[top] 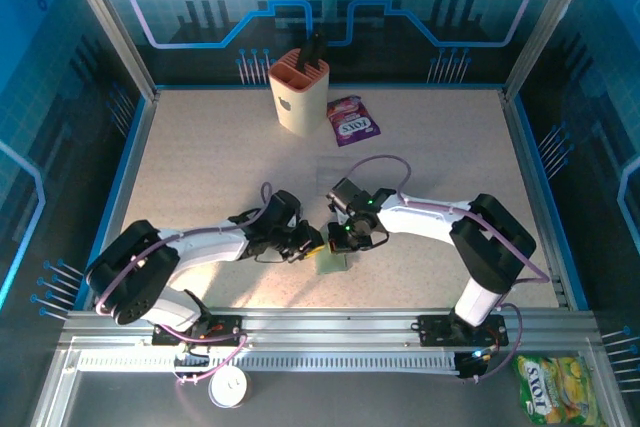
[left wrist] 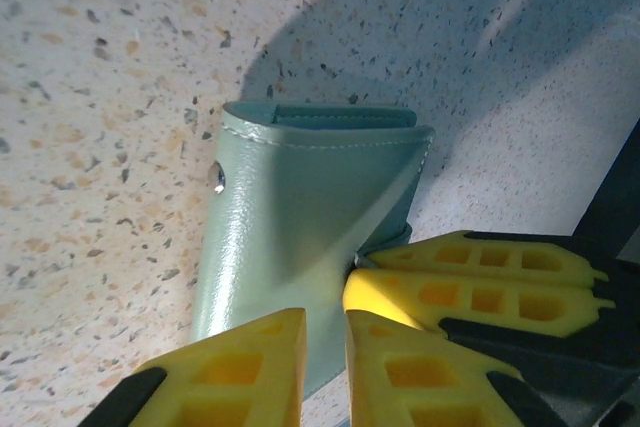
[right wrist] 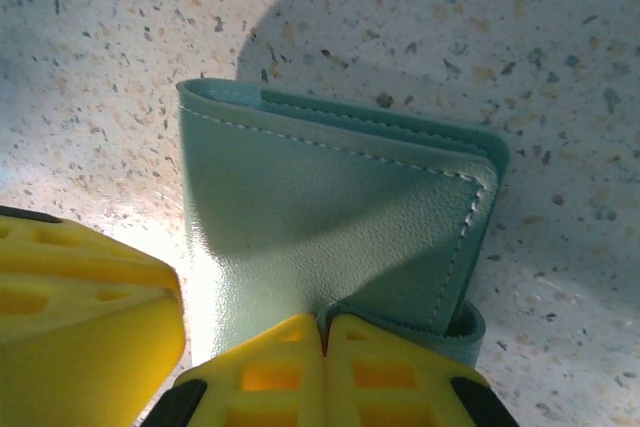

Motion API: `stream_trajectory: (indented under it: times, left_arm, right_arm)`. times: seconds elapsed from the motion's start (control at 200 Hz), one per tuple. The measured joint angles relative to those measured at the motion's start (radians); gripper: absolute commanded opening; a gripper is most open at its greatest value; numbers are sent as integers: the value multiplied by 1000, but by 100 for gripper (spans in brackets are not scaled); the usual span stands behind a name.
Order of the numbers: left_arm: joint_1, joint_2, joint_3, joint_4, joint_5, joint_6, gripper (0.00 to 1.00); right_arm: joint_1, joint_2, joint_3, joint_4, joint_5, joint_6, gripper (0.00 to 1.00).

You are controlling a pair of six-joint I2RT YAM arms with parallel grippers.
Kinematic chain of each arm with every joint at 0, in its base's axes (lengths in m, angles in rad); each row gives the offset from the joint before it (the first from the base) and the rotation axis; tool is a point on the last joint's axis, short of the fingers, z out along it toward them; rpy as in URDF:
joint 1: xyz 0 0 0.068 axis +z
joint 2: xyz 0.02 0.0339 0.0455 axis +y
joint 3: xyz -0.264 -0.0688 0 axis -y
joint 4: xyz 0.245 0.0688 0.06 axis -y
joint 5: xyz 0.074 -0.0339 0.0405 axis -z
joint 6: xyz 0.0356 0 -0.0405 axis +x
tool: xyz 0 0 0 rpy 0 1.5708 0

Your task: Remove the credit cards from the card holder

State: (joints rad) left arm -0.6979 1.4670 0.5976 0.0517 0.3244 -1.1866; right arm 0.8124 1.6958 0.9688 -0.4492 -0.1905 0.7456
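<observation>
We see the right gripper point(right wrist: 322, 335) with its two yellow, ribbed plastic fingertips pressed together, pinching the near edge of the stitched top cover of the flat, grey-green, leather-look card holder point(right wrist: 320, 207). In the left wrist view the same pair of fingers point(left wrist: 470, 297) comes in from the right and meets the holder partway along its right edge.

The left gripper point(left wrist: 325, 335) has its yellow fingers set to a narrow gap, and the holder's near edge runs into that gap. We cannot tell whether the pads are pressing on it. A small metal snap stud point(left wrist: 218, 180) sits on the holder's left side.

The holder is folded. A second layer shows just under the cover at the right-hand corner.

From above, we find the card holder point(top: 333, 264) on the speckled beige tabletop point(top: 200, 167), close to the front edge and right between the two grippers. Both white arms bend inward from their bases toward it.

Well apart, at the back of the table, stands a tall beige slotted cup point(top: 298, 92), with a purple-and-white candy packet point(top: 352, 119) lying just beside it to the right. A yellow-green packet point(top: 558, 387) lies off the tabletop at the near right corner.
</observation>
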Motion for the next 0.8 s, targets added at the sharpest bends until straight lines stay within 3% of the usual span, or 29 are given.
stream_trajectory:
  times: [0.195,0.8]
  left_arm:
    - [-4,50,15,7,22,-26,9]
    - [39,124,42,-11,111,-11,4]
  right_arm:
    - [-15,-17,-47,77,-41,14,0]
    - [-35,-79,-139,185,-59,25,0]
